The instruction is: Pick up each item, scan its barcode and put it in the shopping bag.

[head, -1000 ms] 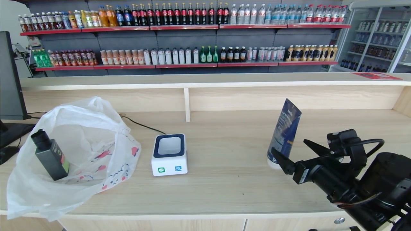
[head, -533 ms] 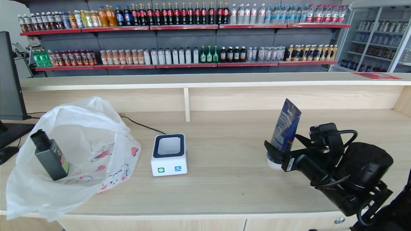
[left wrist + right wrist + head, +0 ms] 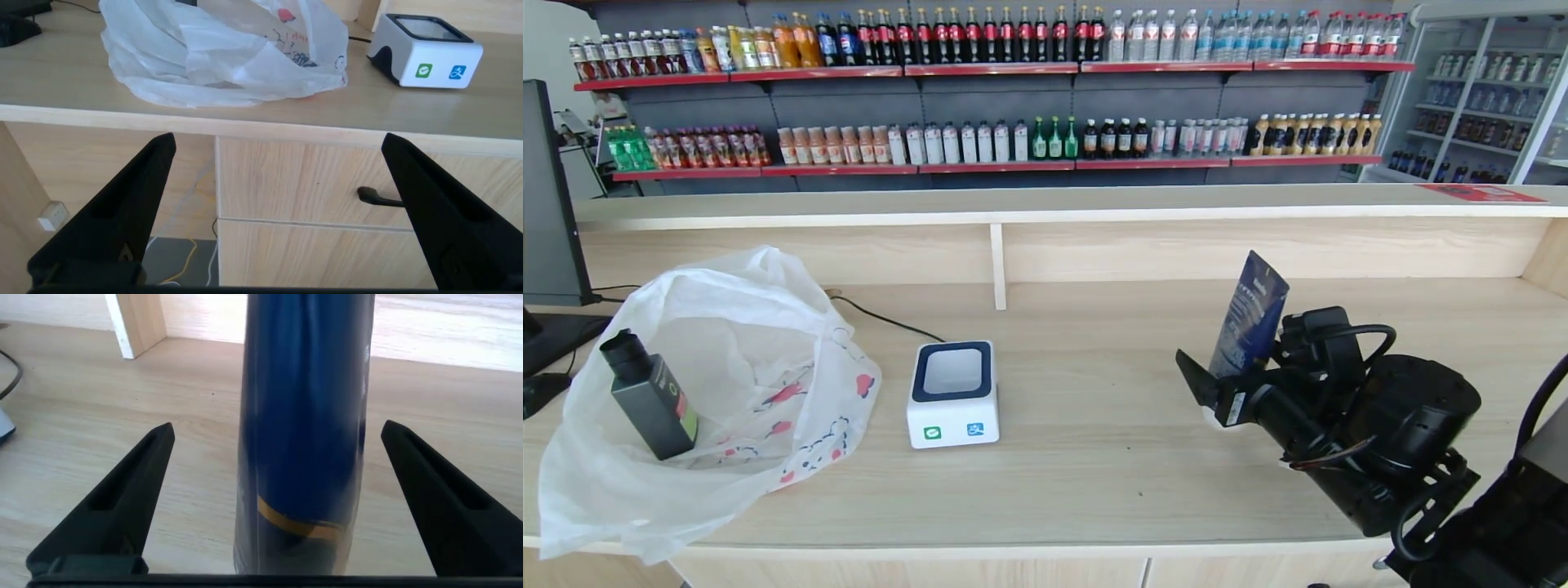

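Observation:
A dark blue tube [image 3: 1252, 314] stands upright on its white cap at the right of the counter. My right gripper [image 3: 1232, 369] is open, its black fingers on either side of the tube's lower part; the tube [image 3: 304, 433] stands apart from both fingers [image 3: 122, 498]. A white plastic shopping bag [image 3: 719, 384] lies open at the left with a dark green bottle [image 3: 649, 394] inside. The white barcode scanner [image 3: 953, 394] sits between bag and tube. My left gripper [image 3: 278, 208] is open, raised above countertop height in front of the counter, facing the bag [image 3: 221, 53] and scanner [image 3: 425, 59].
A raised wooden ledge [image 3: 1062, 214] with an upright divider [image 3: 998, 265] runs along the counter's back. A black monitor [image 3: 547, 212] stands at the far left, and the scanner's cable [image 3: 882, 318] trails behind the bag. Bare countertop lies between scanner and tube.
My right gripper has moved forward and left, from short of the tube to having its open fingers around the tube's lower part. Bag, bottle and scanner have not moved.

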Controlling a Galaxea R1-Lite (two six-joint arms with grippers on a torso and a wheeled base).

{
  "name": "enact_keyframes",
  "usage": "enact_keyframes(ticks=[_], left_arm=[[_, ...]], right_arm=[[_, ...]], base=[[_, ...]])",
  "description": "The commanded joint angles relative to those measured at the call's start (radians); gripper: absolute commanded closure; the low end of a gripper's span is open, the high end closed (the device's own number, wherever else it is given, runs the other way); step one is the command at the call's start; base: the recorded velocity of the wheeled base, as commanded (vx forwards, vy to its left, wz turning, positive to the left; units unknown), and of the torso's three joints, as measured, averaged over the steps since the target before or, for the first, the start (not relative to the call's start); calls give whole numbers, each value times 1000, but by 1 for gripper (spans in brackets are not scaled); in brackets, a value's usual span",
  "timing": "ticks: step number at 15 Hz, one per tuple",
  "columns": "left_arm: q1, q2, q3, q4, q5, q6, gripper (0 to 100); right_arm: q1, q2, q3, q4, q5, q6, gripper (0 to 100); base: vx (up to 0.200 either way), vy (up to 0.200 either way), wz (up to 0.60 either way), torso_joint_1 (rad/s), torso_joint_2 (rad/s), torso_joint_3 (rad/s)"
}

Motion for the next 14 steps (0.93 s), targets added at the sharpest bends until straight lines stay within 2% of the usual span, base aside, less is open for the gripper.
enact_keyframes(ticks=[1, 11, 12, 14], left_arm=[[1, 0, 0, 0, 0, -1, 0], [1, 0, 0, 0, 0, -1, 0], [1, 0, 0, 0, 0, -1, 0], [1, 0, 0, 0, 0, -1, 0]], right_arm=[[0, 12, -7, -1, -2, -2, 0], [-12, 36, -40, -1, -22, 5, 0], [-12, 36, -41, -1, -22, 5, 100], [-13, 36, -53, -1, -22, 6, 100]], base=[[0, 0, 0, 0, 0, 0], [0, 0, 0, 0, 0, 0], [0, 0, 0, 0, 0, 0], [0, 0, 0, 0, 0, 0]])
